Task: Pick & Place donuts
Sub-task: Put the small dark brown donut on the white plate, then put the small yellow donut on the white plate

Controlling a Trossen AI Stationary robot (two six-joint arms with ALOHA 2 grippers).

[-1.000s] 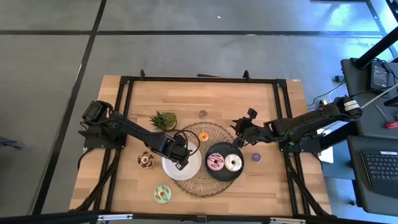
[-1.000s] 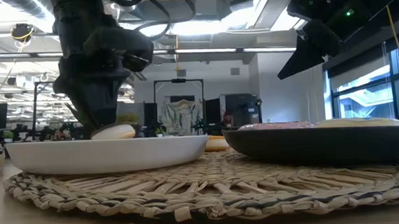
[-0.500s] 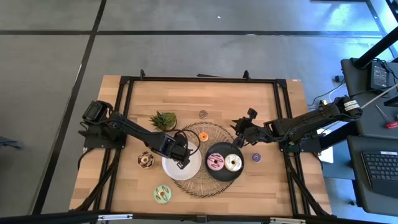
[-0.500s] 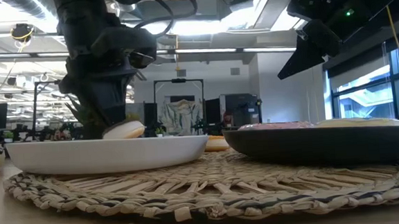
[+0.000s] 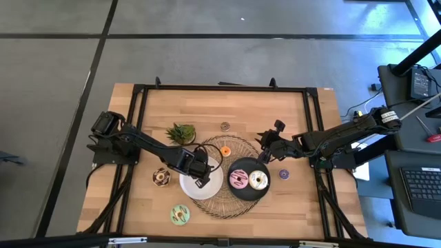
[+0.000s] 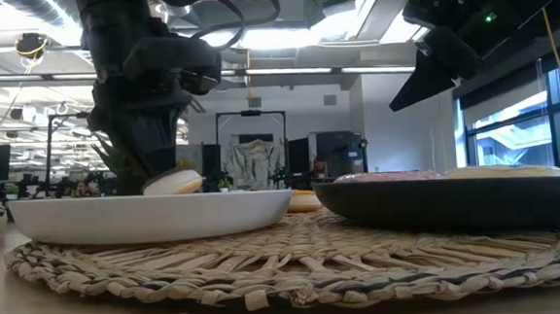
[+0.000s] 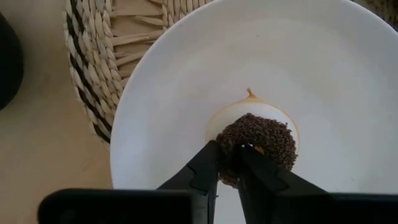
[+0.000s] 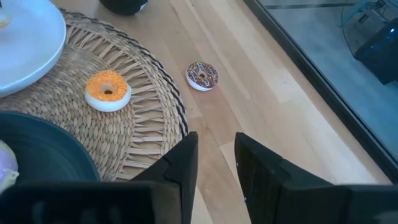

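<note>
My left gripper (image 5: pixel 200 173) is over the white plate (image 5: pixel 215 184), shut on a brown-sprinkled donut (image 7: pixel 261 138) with a cream underside. In the low view this donut (image 6: pixel 172 182) sits tilted just above the plate's rim (image 6: pixel 147 206). My right gripper (image 8: pixel 214 167) hangs open above the table by the mat's far right edge (image 5: pixel 265 153). A pink donut (image 5: pixel 238 180) and a cream donut (image 5: pixel 258 180) lie on the black plate (image 5: pixel 249 195). An orange donut (image 8: pixel 107 89) lies on the woven mat (image 8: pixel 146 118). A small brown sprinkled donut (image 8: pixel 202 75) lies on the bare wood. My left gripper pinches the brown donut's rim (image 7: pixel 231 149) on the side nearest the wrist, between its two fingers (image 7: pixel 208 167), coming from above and pointing down. The donut sits tilted in the hold. The plate's rim hides whether its underside touches the plate.
On the wood lie a purple donut (image 5: pixel 284 174) right of the black plate, a brown donut (image 5: pixel 161 177) left of the white plate and a green donut (image 5: pixel 180 215) near the front edge. A potted plant (image 5: pixel 181 132) stands behind the left arm.
My left gripper has moved a little toward the table's right over the white plate, carrying the brown donut along. The donut now sits more tilted than a second ago.
</note>
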